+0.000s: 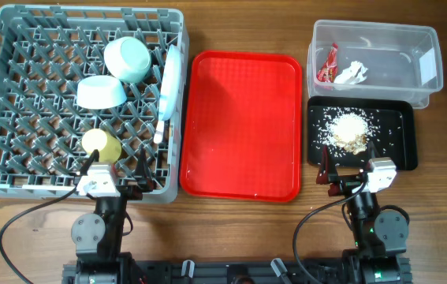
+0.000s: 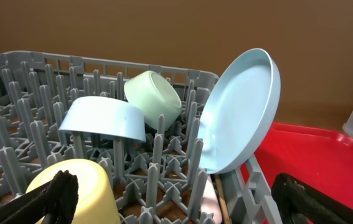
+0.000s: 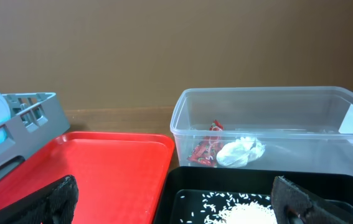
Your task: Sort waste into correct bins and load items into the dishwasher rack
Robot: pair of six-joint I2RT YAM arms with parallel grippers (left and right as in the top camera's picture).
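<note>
Both arms sit low on the overhead view. The left gripper is at 7 o'clock with its jaws spread wide and empty, hanging over the near rim of the dishwasher rack. The right gripper is at 5 o'clock, equally wide and empty, at the near edge of the black tray.

Open room lies in the middle, where the red serving tray is bare and nearly touches the rack's right wall.

The rack holds two blue bowls, one upside down and one tipped on its side. One plate stands on edge along the 3 o'clock wall, and one yellow cup is nearest the left claw. One white fork shows just below the plate.

At 2 o'clock, the clear tub holds one red sachet wrapper and one tissue, side by side. Rice scraps are heaped in the black tray.

The left wrist view shows the plate leaning out over the rack's wall, which is not apparent from overhead. The right wrist view shows the sachet and tissue through the tub's clear wall.
</note>
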